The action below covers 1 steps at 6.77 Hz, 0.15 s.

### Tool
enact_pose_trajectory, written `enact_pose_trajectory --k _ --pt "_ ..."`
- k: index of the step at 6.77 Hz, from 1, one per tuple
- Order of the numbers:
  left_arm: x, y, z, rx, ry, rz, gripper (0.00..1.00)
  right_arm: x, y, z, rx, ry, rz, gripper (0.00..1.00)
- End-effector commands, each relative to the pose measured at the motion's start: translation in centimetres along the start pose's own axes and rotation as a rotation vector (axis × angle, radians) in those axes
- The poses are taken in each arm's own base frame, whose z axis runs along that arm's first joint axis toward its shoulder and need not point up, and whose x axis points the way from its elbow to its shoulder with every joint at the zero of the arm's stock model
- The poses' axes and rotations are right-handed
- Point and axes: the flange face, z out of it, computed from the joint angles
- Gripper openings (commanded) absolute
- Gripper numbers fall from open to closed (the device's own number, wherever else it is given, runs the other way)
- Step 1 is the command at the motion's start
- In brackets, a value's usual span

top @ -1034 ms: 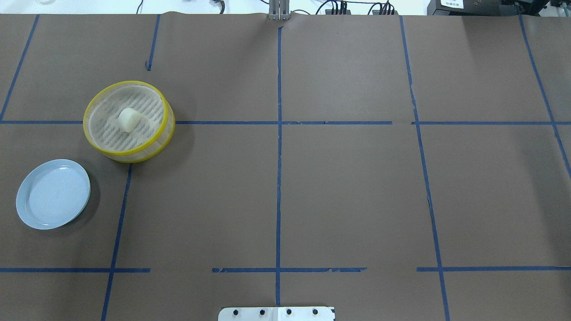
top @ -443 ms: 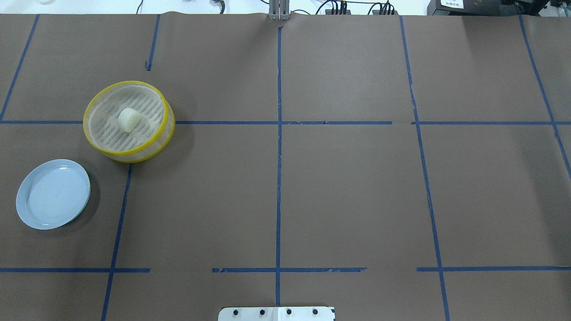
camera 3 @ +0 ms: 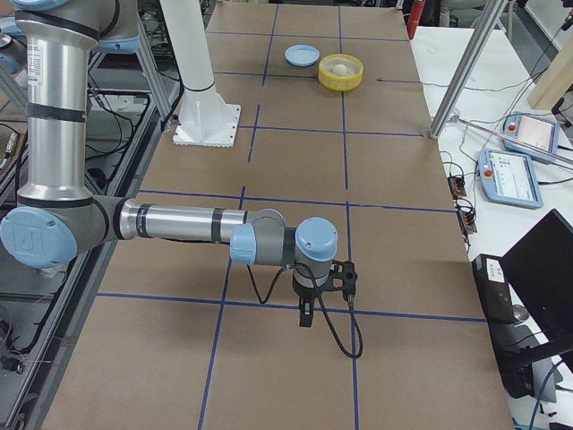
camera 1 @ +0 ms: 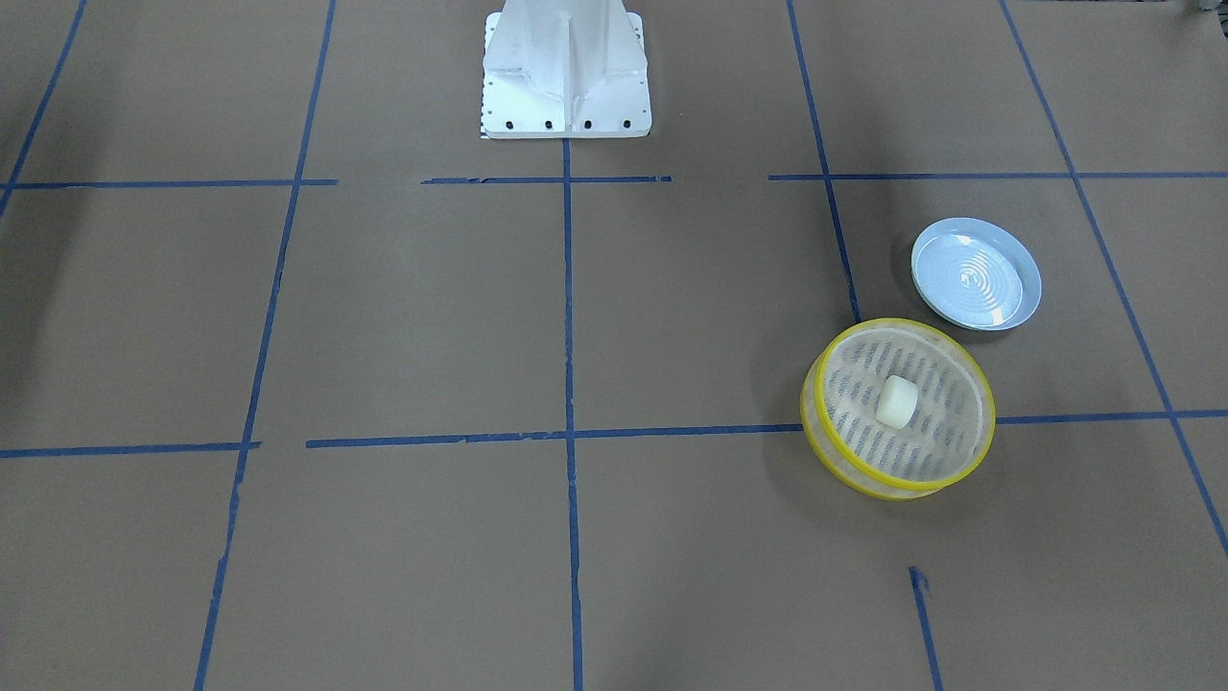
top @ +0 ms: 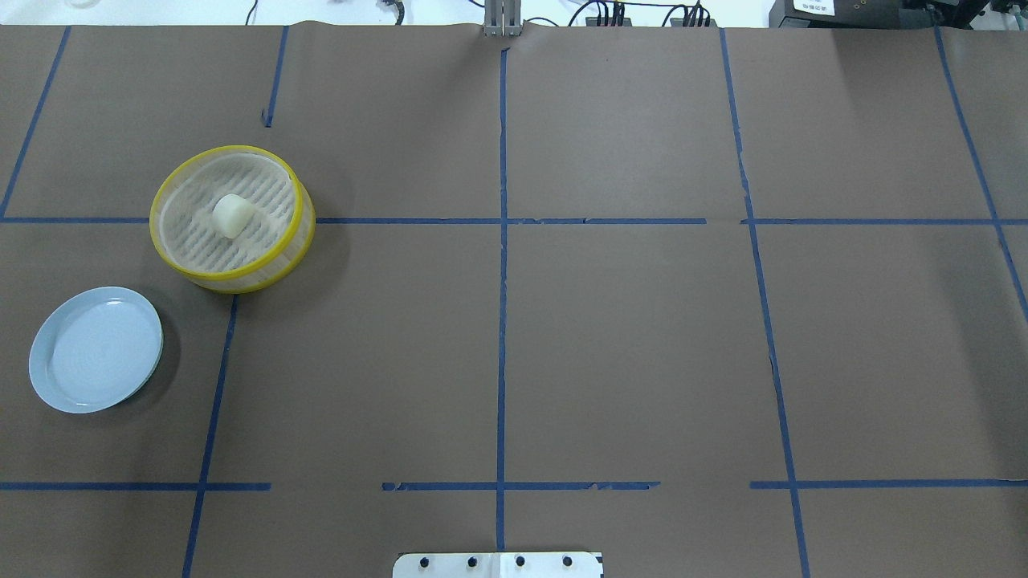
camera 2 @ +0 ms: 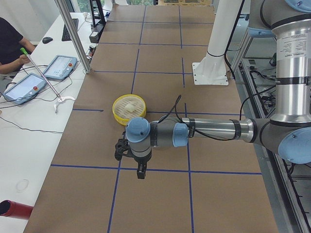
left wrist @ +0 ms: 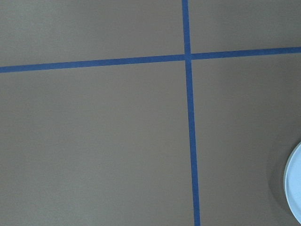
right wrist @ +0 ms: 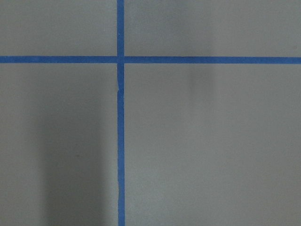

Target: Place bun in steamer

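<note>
The small cream-white bun (top: 233, 215) lies on the slotted floor of the yellow-rimmed steamer (top: 302, 210) at the table's left; it shows in the front view too, bun (camera 1: 898, 400) inside the steamer (camera 1: 907, 485). Neither gripper shows in the overhead or front views. In the exterior left view my left gripper (camera 2: 141, 172) hangs pointing down over bare table, nearer than the steamer (camera 2: 118, 112). In the exterior right view my right gripper (camera 3: 304, 318) points down over a tape line, far from the steamer (camera 3: 341, 82). I cannot tell whether either is open or shut.
A pale blue ridged plate (top: 95, 350) lies empty beside the steamer, nearer the robot; its edge shows in the left wrist view (left wrist: 294, 188). Blue tape lines grid the brown table. A white post (camera 1: 564, 72) stands at the table's edge. An operator sits at the far side.
</note>
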Motion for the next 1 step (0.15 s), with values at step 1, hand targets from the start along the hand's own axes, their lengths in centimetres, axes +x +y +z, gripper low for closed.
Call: enact_pose_trajectory --k 1 --pt "-0.18 -0.02 -0.42 0.01 -0.002 -0.002 1.0 0.01 0.01 0.01 0.0 0.0 0.0 1.0"
